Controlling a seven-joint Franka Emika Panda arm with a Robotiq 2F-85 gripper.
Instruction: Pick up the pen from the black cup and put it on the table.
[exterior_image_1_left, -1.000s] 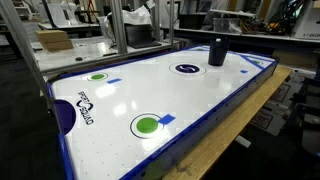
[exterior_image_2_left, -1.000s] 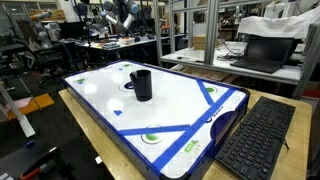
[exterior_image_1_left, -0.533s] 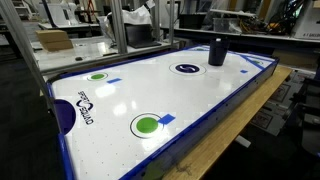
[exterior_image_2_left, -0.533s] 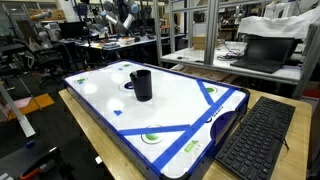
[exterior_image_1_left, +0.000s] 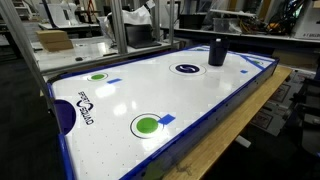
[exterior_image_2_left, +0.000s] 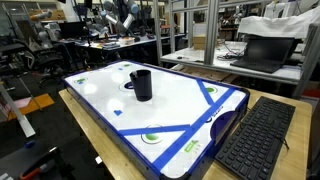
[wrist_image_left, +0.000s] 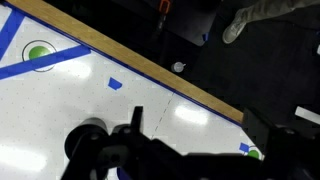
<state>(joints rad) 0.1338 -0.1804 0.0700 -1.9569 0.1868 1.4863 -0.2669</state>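
The black cup (exterior_image_1_left: 217, 52) stands upright on the white table (exterior_image_1_left: 150, 95) near its far end, next to a flat dark-blue printed circle (exterior_image_1_left: 187, 68). It also shows in an exterior view (exterior_image_2_left: 142, 85) on the table (exterior_image_2_left: 175, 105). The pen is too small to make out; I cannot see it in or beside the cup. My gripper (wrist_image_left: 198, 122) shows only in the wrist view, high above the table (wrist_image_left: 110, 100). Its two dark fingers are wide apart with bare table between them, so it is open and empty. The arm is out of both exterior views.
A pale wooden bench edge (exterior_image_1_left: 235, 135) runs along the table's side and also shows in the wrist view (wrist_image_left: 170, 75). A black keyboard (exterior_image_2_left: 255, 140) lies on the bench, with a laptop (exterior_image_2_left: 262, 50) behind it. Green spots (exterior_image_1_left: 119, 125) and blue markings are printed on the table.
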